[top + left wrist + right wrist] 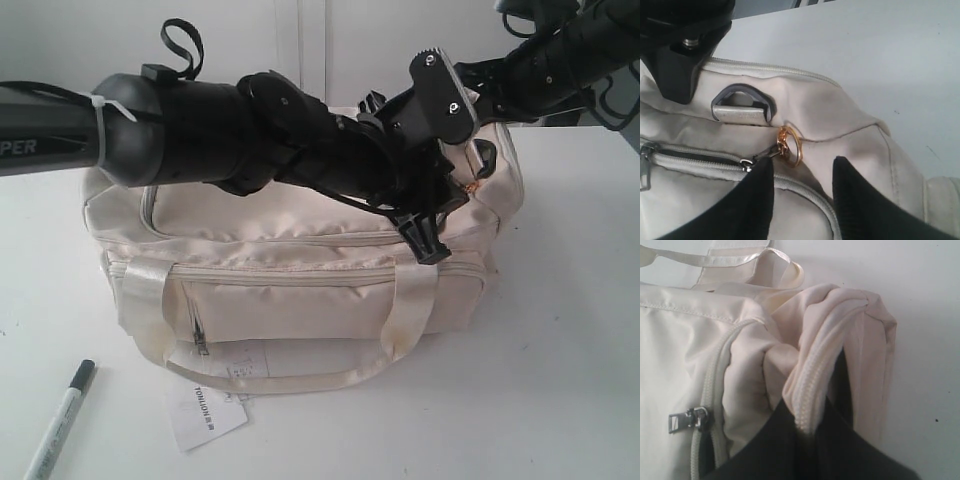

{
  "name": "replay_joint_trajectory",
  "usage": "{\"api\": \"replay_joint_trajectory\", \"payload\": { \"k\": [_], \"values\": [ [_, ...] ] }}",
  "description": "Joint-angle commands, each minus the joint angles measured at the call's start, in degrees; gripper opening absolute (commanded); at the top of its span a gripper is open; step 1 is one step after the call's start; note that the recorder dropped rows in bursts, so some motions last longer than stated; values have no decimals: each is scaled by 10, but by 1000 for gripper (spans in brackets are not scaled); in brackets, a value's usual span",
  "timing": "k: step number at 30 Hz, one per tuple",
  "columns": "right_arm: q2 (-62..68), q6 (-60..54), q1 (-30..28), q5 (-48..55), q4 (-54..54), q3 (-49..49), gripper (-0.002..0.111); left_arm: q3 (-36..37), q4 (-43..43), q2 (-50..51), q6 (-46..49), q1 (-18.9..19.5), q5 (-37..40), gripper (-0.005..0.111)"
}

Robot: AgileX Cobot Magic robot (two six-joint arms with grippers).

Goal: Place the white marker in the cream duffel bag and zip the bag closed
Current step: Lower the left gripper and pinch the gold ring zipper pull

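The white marker (pixel 62 418) lies on the table (pixel 560 350) off the cream duffel bag's (pixel 300 290) front corner, well apart from both arms. I'd judge it light, stiff and smooth, best pinched mid-barrel, while the satin bag looks soft and slippery. Only the exterior view shows the marker; only the wrist views show the left jaws standing apart, empty, beside the zipper's gold ring (pixel 790 145), and the right jaws clenched on a bunched fold of the bag's end.
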Motion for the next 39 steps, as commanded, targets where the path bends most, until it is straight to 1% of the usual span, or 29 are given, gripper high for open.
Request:
{"api": "replay_joint_trajectory", "payload": {
  "k": [1, 11, 14, 18, 22, 23, 26, 30, 31, 32, 33, 34, 35, 39],
  "values": [
    [-2, 5, -1, -3, 5, -3, 0, -4, -10, 11, 1, -3, 6, 44],
    [-2, 5, -1, -3, 3, -3, 0, -8, -10, 28, 1, -3, -5, 44],
    [-2, 5, -1, -3, 3, -3, 0, -8, -7, 37, 1, -8, -65, 44],
    [-2, 5, -1, -3, 3, -3, 0, -33, -7, 54, -6, -8, -63, 44],
    [-2, 5, -1, -3, 3, -3, 0, -63, -10, 71, -19, -9, -27, 44],
    [-2, 5, -1, -3, 3, -3, 0, -64, -10, 75, -33, -9, -20, 44],
    [-2, 5, -1, -3, 3, -3, 0, -67, -10, 80, -34, -9, -18, 44],
    [-2, 5, -1, -3, 3, -3, 0, -67, -12, 84, -34, -9, -29, 43],
    [-2, 5, -1, -3, 3, -3, 0, -67, -12, 84, -34, -9, -34, 38],
    [-2, 5, -1, -3, 3, -3, 0, -67, -12, 84, -34, -9, -44, 27],
    [-2, 5, -1, -3, 3, -3, 0, -67, -12, 84, -33, -9, -47, 20],
    [-2, 5, -1, -3, 3, -3, 0, -67, -12, 84, -32, -9, -50, 5],
    [-2, 5, -1, -3, 3, -3, 0, -67, -12, 84, -32, -9, -50, 0],
    [-2, 5, -1, -3, 3, -3, 0, -67, -12, 79, -32, -9, -52, 0]
  ]
}}
